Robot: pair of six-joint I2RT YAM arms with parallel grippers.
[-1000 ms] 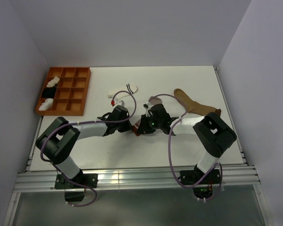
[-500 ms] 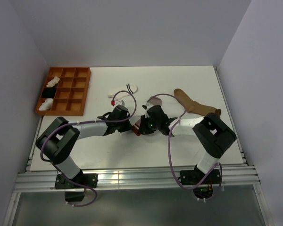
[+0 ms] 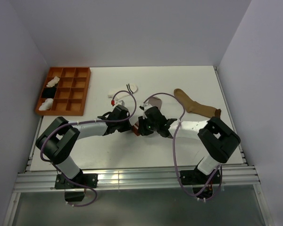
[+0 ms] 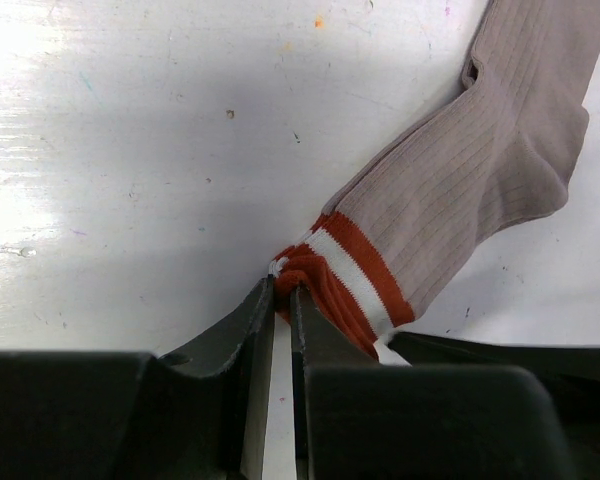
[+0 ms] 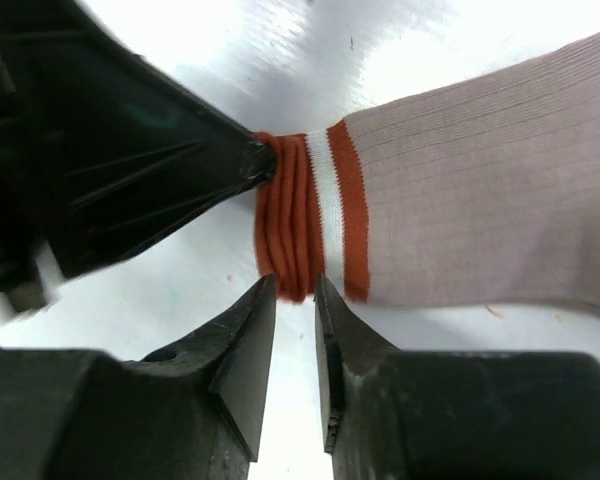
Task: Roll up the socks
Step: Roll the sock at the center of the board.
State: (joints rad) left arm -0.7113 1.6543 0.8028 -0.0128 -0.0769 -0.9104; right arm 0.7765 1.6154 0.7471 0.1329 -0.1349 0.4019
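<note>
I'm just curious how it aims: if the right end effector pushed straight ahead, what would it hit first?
Probably the bunched red cuff of the grey sock, lying right at the tip of the right end effector; depth is hard to judge.

The left fingers (image 4: 242,330) pinch the grey sock (image 4: 460,190) by its red-striped cuff (image 4: 345,275).

Lighting: bright, even, from overhead. Glare: white table (image 3: 179,80) washes out at the left wrist view's left edge and the right wrist view's top. Shadows: soft, grey, mid-table in wrist views. Focus: ribbing of grey sock (image 4: 460,180) crisp.
</note>
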